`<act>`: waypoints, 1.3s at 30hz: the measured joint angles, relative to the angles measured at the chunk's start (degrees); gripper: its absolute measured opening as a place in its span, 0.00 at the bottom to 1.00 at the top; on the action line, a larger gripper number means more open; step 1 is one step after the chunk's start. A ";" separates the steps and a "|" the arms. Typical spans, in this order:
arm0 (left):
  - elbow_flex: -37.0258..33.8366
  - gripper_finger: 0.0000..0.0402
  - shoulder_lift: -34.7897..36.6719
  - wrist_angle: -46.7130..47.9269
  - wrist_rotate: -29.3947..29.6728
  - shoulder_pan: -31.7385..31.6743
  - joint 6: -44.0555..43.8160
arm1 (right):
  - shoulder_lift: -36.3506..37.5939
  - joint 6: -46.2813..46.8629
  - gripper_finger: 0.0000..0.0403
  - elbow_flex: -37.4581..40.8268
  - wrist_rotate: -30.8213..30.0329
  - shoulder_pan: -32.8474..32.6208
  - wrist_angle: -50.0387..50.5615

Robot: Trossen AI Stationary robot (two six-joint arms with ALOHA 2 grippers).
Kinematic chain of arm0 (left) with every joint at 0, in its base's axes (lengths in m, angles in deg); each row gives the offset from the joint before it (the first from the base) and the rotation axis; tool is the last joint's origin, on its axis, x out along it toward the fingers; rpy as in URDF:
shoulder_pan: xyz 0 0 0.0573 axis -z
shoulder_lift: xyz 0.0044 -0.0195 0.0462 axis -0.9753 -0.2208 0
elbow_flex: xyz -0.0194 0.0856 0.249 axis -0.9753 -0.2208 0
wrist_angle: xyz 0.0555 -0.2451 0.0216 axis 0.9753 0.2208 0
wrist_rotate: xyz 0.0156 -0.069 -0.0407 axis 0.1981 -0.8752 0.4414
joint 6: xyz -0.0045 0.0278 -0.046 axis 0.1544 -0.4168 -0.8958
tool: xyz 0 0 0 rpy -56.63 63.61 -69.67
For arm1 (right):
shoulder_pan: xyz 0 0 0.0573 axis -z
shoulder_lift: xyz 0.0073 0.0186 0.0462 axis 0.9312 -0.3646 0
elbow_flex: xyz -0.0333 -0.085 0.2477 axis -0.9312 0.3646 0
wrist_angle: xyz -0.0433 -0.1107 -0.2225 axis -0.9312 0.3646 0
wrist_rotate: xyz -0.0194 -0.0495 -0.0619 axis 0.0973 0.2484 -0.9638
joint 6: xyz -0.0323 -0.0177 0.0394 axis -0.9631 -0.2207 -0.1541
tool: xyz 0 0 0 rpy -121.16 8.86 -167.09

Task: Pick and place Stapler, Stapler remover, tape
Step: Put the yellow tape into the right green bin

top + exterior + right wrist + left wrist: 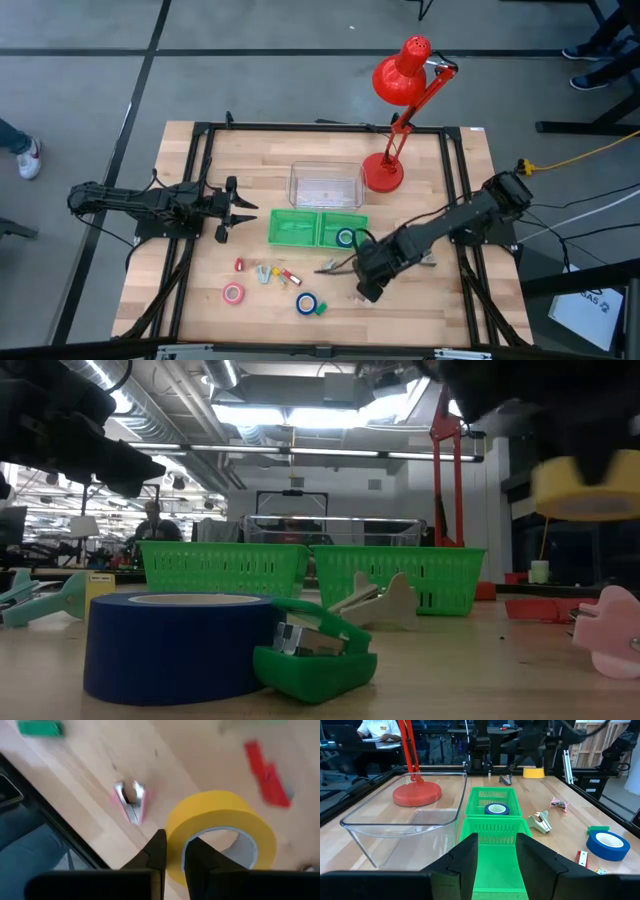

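Worktop [200, 300] is wide, bare wood at its near edge, so you have room there; clear tub [326, 184] and lamp [400, 110] crowd the far middle; twin green baskets [295, 228] sit centre, the right one already holding a blue-and-green roll [345, 237]; right claw [172, 857] is nearly closed, pinching the wall of the yellow tape roll [220, 832], lifted clear of the wood beside the baskets; judge it light, stiff, smooth-sided, so it may swing on a wall pinch; left claw [497, 855] waits partly open, empty, left of the baskets; pink stapler remover [131, 800] lies below the roll; mind it.
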 joint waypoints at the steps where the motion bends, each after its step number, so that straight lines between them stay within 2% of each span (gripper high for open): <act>1: -0.01 0.32 0.00 0.00 -0.01 0.00 0.00 | 0.00 -1.25 0.10 -0.51 -0.23 0.84 0.03; 15: -0.01 0.32 0.00 0.00 0.00 0.01 0.00 | 0.00 -13.78 0.10 -2.90 -0.96 9.44 -2.03; 20: -0.02 0.32 0.00 0.02 -0.01 0.01 0.00 | 0.00 -22.09 0.10 -2.90 -0.82 11.39 -6.50; 23: -0.01 0.32 0.00 0.00 -0.01 0.00 0.00 | 0.00 -25.94 0.10 -2.90 -1.37 12.26 -8.60; 28: 0.00 0.32 0.00 0.02 0.00 0.01 0.00 | 0.00 -31.53 0.10 -2.90 -6.02 12.72 -9.50; 39: -0.02 0.32 0.00 -0.14 -0.02 0.01 0.00 | -2.96 -35.88 0.10 -2.40 -8.88 13.13 -9.96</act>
